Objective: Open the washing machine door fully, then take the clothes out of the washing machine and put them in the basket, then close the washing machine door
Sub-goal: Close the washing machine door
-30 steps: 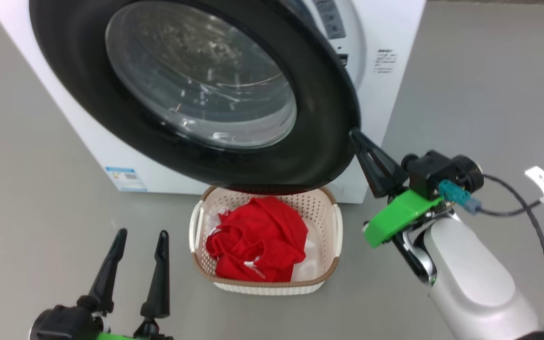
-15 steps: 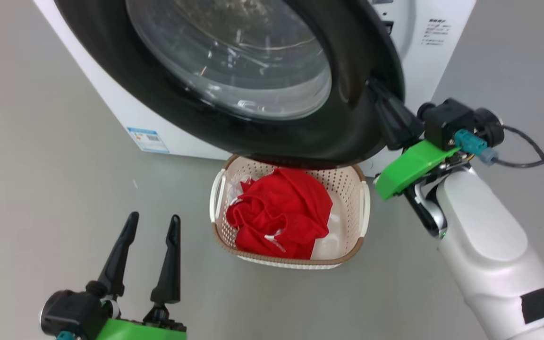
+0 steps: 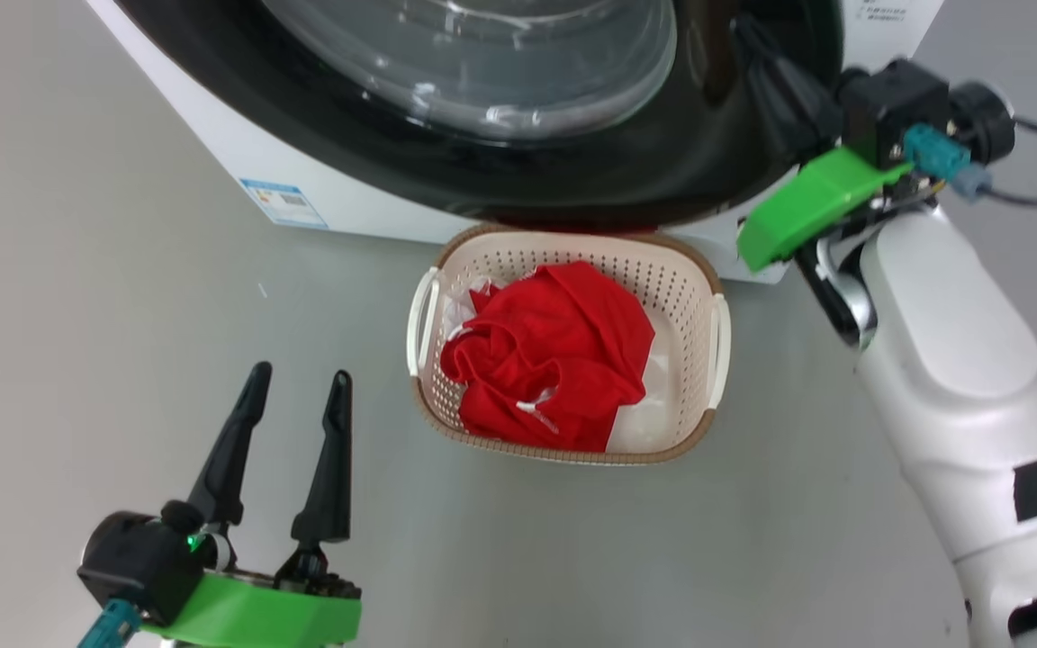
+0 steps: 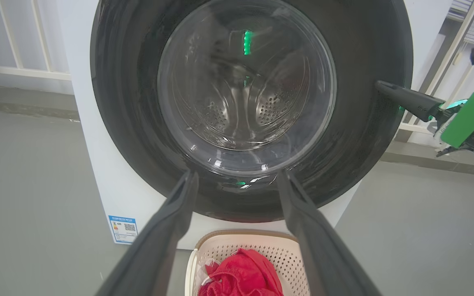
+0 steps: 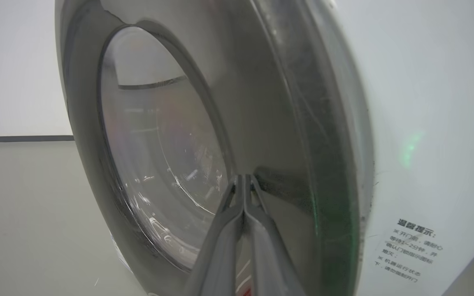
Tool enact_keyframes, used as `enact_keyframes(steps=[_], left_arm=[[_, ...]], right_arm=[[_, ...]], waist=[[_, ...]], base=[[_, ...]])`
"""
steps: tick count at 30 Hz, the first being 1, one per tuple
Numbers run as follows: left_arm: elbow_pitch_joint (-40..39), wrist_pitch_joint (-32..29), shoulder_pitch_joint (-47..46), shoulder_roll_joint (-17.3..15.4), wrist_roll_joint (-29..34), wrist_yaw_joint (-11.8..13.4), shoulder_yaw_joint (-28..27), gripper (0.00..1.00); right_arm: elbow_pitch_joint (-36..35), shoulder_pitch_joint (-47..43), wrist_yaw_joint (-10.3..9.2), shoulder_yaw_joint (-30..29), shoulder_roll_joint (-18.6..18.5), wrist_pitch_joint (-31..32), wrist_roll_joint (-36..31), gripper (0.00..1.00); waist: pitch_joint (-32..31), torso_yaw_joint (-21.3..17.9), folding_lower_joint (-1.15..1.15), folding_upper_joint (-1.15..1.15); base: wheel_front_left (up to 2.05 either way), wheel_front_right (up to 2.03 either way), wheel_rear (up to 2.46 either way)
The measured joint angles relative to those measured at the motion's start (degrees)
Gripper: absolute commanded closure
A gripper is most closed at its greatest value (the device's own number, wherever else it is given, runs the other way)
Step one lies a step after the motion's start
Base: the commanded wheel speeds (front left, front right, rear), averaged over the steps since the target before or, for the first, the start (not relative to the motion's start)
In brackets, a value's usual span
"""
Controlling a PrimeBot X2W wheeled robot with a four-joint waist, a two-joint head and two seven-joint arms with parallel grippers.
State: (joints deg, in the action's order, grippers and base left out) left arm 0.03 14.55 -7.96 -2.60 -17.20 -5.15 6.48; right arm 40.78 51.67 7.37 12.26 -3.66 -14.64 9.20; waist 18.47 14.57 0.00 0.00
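Since a second ago the washing machine door has swung in toward the washing machine. Right end effector has followed it, fingers pressed together, tips against the black rim. Left end effector hangs spread and holds nothing, left of the basket. Clothes lie in the basket, on the floor before the machine.

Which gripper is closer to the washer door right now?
Right. The right gripper, fingers shut, has its tips at the black rim of the door. The left gripper, open, is held high above the floor, well short of the door.
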Motion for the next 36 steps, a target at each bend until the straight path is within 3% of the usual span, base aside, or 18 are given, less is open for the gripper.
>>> enact_keyframes(steps=[11, 29, 31, 32, 33, 36], left_arm=[[0.24, 0.0, -3.13, 0.36, 0.01, -0.43, 0.85, 0.0], [1.38, 0.0, -4.04, 0.4, -0.19, -0.51, 1.07, 0.0], [1.38, 0.0, -4.04, 0.4, -0.65, -0.49, 1.05, 0.0], [1.38, 0.0, -4.04, 0.4, -0.93, -0.49, 1.02, 0.0], [1.38, 0.0, -4.04, 0.4, -1.21, -0.47, 0.98, 0.0], [1.42, 0.0, -4.03, 0.4, -1.33, -0.41, 0.9, 0.0]], right_arm=[[4.43, 7.71, 0.31, -1.67, -0.01, -0.08, -2.99, 1.0], [3.53, 7.52, 0.59, 0.2, -0.02, -0.07, -1.99, 1.0], [2.7, 6.49, 0.57, 0.9, -0.29, -0.07, -1.25, 0.31], [2.12, 5.82, 0.38, 1.37, -0.4, -0.07, -0.49, 0.13], [1.55, 5.06, 0.34, 1.87, -0.46, -0.07, 0.6, 0.0], [-0.75, 2.36, 0.34, 3.49, -0.49, -0.05, 2.0, 0.0]], waist=[[4.05, 0.42, 0.0, 0.0], [4.48, -0.81, 0.0, 0.0], [4.27, -1.35, 0.0, 0.0], [4.15, -1.64, 0.0, 0.0], [4.01, -1.97, 0.0, 0.0], [3.59, -3.07, 0.0, 0.0]], base=[[0.0, 0.0, 0.0], [0.0, 0.0, 0.0], [0.0, 0.0, 0.0], [0.0, 0.0, 0.0], [0.0, 0.0, 0.0], [0.0, 0.0, 0.0]])
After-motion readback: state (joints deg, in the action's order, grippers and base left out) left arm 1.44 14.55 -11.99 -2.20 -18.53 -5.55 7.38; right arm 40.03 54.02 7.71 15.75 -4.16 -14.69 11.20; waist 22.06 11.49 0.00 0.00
